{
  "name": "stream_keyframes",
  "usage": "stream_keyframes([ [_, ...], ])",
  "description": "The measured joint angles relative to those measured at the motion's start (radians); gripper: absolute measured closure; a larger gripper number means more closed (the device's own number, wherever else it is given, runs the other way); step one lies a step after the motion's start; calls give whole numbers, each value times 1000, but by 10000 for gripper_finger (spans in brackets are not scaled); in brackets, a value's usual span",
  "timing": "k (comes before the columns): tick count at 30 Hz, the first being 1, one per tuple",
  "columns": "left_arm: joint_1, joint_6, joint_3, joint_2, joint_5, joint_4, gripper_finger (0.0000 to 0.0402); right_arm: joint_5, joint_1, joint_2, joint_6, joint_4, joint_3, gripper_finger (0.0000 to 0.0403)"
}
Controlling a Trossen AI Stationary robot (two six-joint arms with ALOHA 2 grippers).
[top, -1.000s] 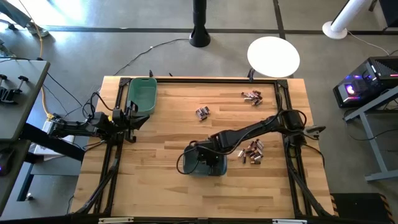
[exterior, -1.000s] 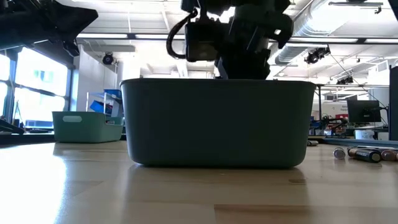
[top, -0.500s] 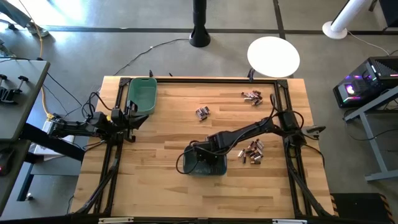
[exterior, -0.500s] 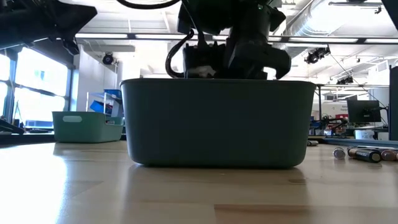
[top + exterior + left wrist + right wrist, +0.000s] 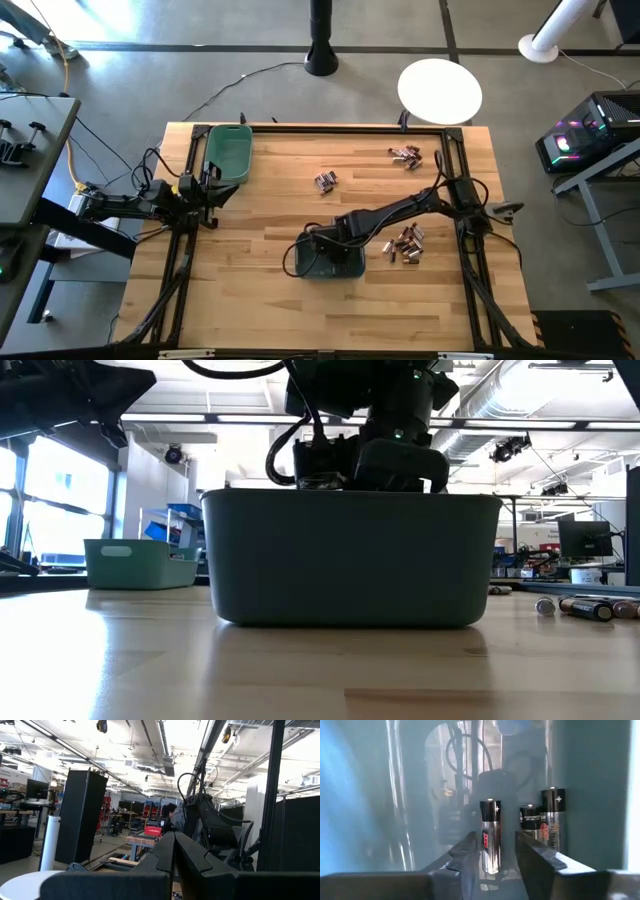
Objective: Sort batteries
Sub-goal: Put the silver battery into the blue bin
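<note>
My right gripper (image 5: 322, 250) reaches from the table's right side down into a dark teal bin (image 5: 350, 560) near the table's middle. In the right wrist view the gripper (image 5: 495, 840) is open. A silver and black battery (image 5: 490, 837) lies flat on the bin floor between its fingers. Two more batteries (image 5: 552, 820) lie near the bin wall. Loose batteries lie in three heaps on the table: right of the bin (image 5: 405, 245), at the middle (image 5: 325, 181) and at the far right (image 5: 405, 155). My left gripper (image 5: 174, 852) is shut and waits at the table's left edge. My right gripper has a finger on each side of one battery, coming from above into the bin. A clear gap shows between the battery's side (image 5: 499, 840) and one finger (image 5: 530, 855). Whether the other finger (image 5: 470, 855) touches the battery, I cannot tell.
A light green bin (image 5: 228, 155) stands at the far left corner beside the left arm (image 5: 150, 200). Dark frame rails run along the table's left and right sides. Bare wood lies near and left of the dark bin. Some batteries (image 5: 590, 606) lie at the low view's right.
My right gripper has gone down from above the dark teal bin into it. The bin itself has shifted a little on the table.
</note>
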Motion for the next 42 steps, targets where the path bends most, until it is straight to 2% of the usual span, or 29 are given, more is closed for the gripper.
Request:
stream_keyframes([
  [5,0,0,0,0,0,0,396,-13,0,0,-16,-40,32,247],
  [8,0,0,0,0,0,0,396,35,3,-1,-15,-122,98,246],
  [14,0,0,0,0,0,-1,396,249,37,-2,-8,-376,270,246],
  [17,0,0,0,0,0,-1,396,367,73,-3,48,-540,344,245],
  [20,0,0,0,0,0,-13,396,483,128,-37,140,-675,346,245],
  [23,0,0,0,0,6,-21,396,526,181,-114,305,-747,272,245],
  [27,0,0,0,0,11,-23,396,497,243,-255,580,-706,80,245],
  [31,0,11,0,0,11,-21,396,427,281,-397,890,-528,-154,245],
  [35,0,16,0,0,11,-16,396,355,269,-484,1303,-269,-365,245],
  [38,0,16,0,0,11,-12,396,314,255,-497,1405,-105,-472,245],
  [42,0,16,0,0,11,-6,396,280,227,-485,1451,-50,-537,245],
])
